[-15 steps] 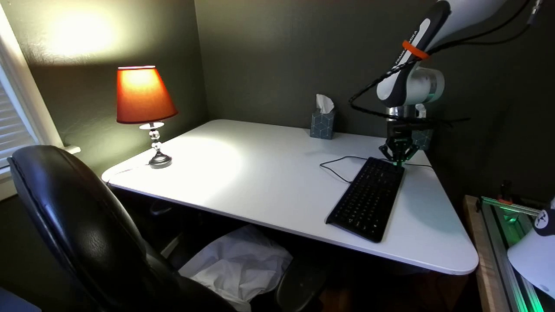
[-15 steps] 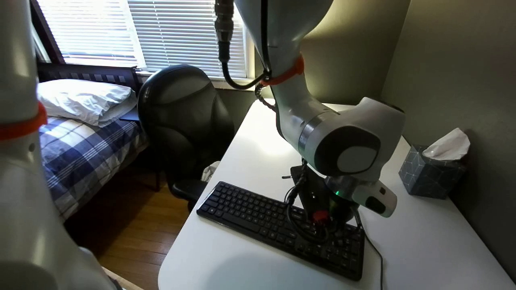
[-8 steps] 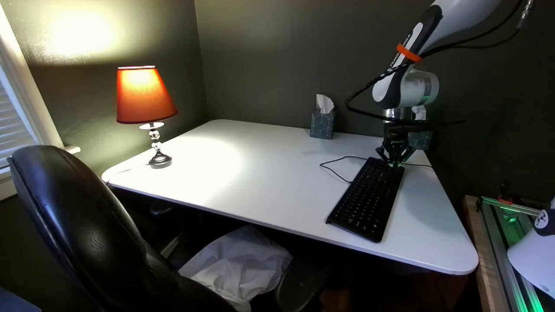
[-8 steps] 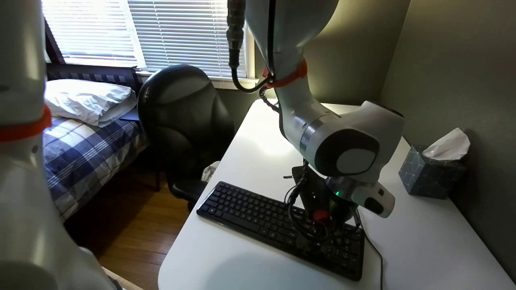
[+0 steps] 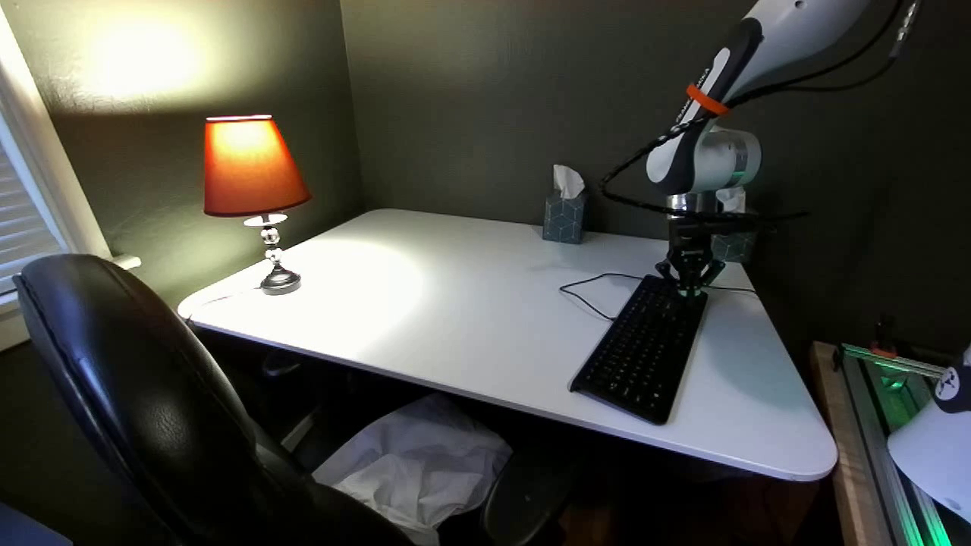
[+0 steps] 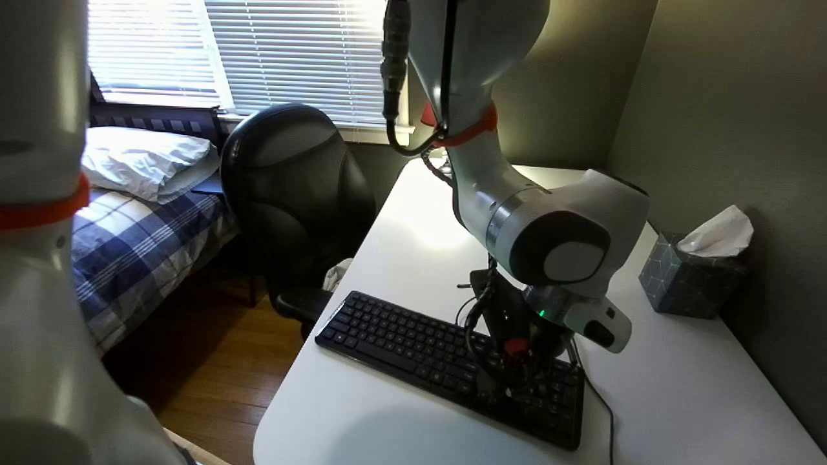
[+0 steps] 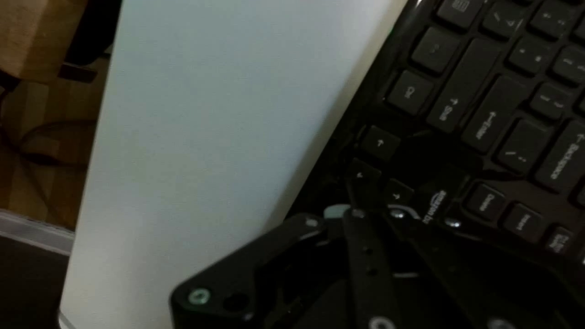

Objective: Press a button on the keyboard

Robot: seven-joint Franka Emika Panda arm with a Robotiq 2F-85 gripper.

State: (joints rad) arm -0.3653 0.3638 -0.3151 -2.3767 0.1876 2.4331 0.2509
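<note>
The black keyboard [image 5: 641,353] lies flat on the white desk [image 5: 485,303]. It shows in both exterior views [image 6: 400,349], with its thin black cable at the far end. In the wrist view the keyboard [image 7: 466,87] fills the right side, with the arrow keys, Shift, Enter and Delete readable. My gripper [image 5: 689,291] points down over the far end of the keyboard with its fingers together and nothing between them. In the wrist view the fingertips [image 7: 361,192] are dark and cover the area at the arrow keys. I cannot tell whether they touch a key.
A tissue box [image 5: 564,216] stands at the desk's back, and another [image 6: 691,274] stands beside the arm. A lit lamp [image 5: 254,171] stands at the far left corner. A black chair [image 6: 294,200] is at the desk's side. The desk edge [image 7: 103,109] runs left of the keyboard.
My arm has shifted a little to the left and down in an exterior view, bringing the fingertips slightly lower over the keyboard's far end. The fingers stay together. The keyboard has not moved.
</note>
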